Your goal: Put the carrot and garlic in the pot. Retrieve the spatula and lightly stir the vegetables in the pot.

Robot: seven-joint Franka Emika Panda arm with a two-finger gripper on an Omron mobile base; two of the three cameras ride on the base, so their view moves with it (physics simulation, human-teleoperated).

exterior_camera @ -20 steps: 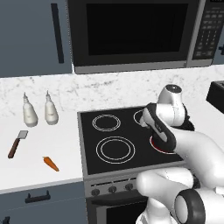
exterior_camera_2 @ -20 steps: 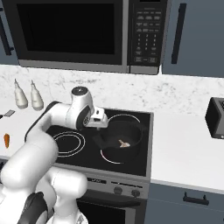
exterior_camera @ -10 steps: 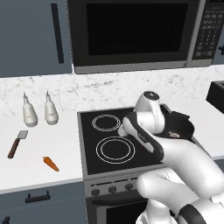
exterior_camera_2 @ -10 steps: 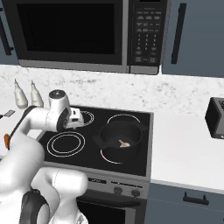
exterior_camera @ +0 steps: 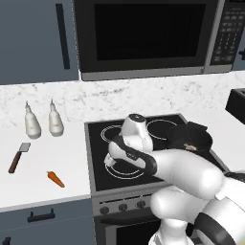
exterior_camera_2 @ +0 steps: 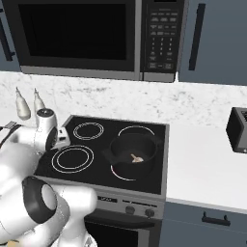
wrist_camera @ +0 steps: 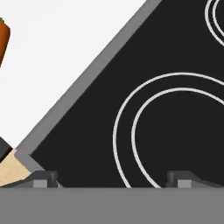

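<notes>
Stove top (exterior_camera: 143, 158) was under the arm; the table (exterior_camera: 43, 167) ran off it toward 9 o'clock in the left base view. Pot (exterior_camera_2: 134, 152) sat on the front right ring with the garlic (exterior_camera_2: 137, 157) already lying inside, so my read: carrot was the next pick. Arm was folded low across the front left ring, wrist turned toward the table side. End effector (wrist_camera: 112, 177) hovered over that ring near the stove's front left corner, tips spread wide, nothing between them. Spatula (exterior_camera: 18, 157) lay on the table further out at 9 o'clock, handle toward the front edge, blade toward the two white bottles (exterior_camera: 43, 125) behind it. Carrot (exterior_camera: 56, 179) lay on the table well apart from the end effector, at about 9 o'clock from it in the left base view, slightly nearer the front edge; in the hand view it peeked in at 10 o'clock (wrist_camera: 3, 37). Long axis ran diagonally, from 10 to 4 o'clock in the left base view. Judgement: the jaws should close across that diagonal, not along it.
</notes>
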